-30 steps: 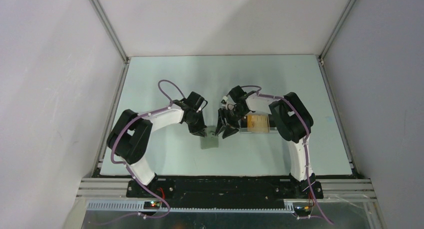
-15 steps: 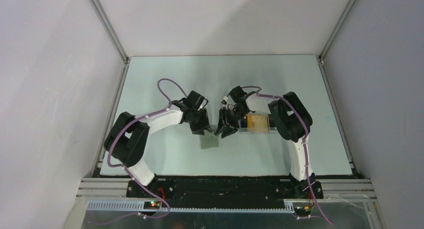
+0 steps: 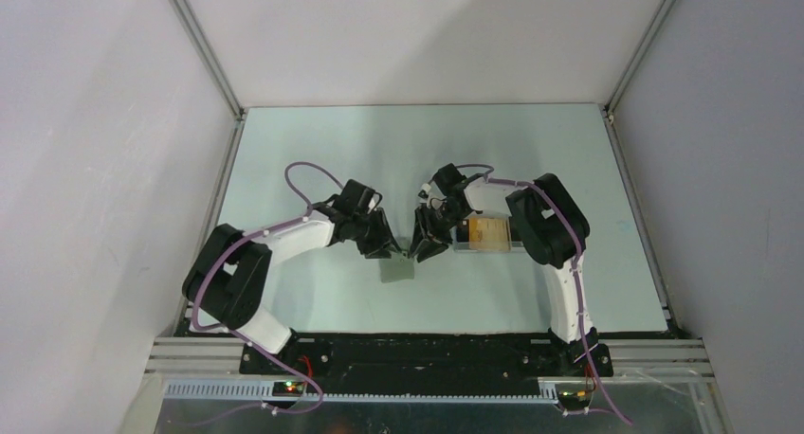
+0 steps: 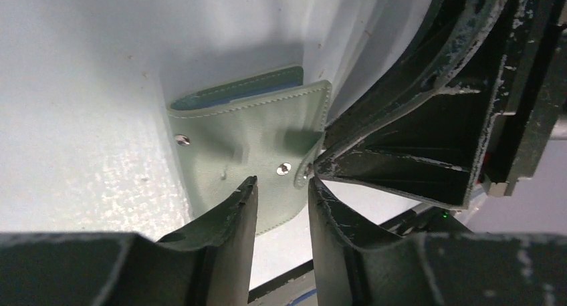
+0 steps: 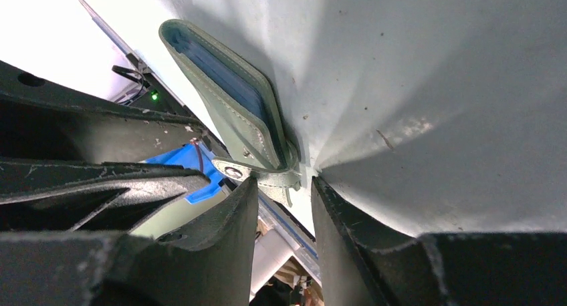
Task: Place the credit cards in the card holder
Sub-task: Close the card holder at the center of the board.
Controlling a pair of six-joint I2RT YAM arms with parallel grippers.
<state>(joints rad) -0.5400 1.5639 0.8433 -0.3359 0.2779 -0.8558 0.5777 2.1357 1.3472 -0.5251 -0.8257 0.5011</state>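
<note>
The left arm (image 3: 284,235) is swinging its elbow out toward 9 o'clock, and the left tool (image 4: 281,182) and right tool (image 5: 284,182) are both gaping half open, empty, at the folded holder (image 3: 398,269) lying mid-surface (image 3: 313,150), so the left tool should be closing on the tab (image 5: 257,174).

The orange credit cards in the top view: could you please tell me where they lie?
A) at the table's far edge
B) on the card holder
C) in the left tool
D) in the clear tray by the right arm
D: the credit cards lie in the clear tray, apart from the card holder.
</note>
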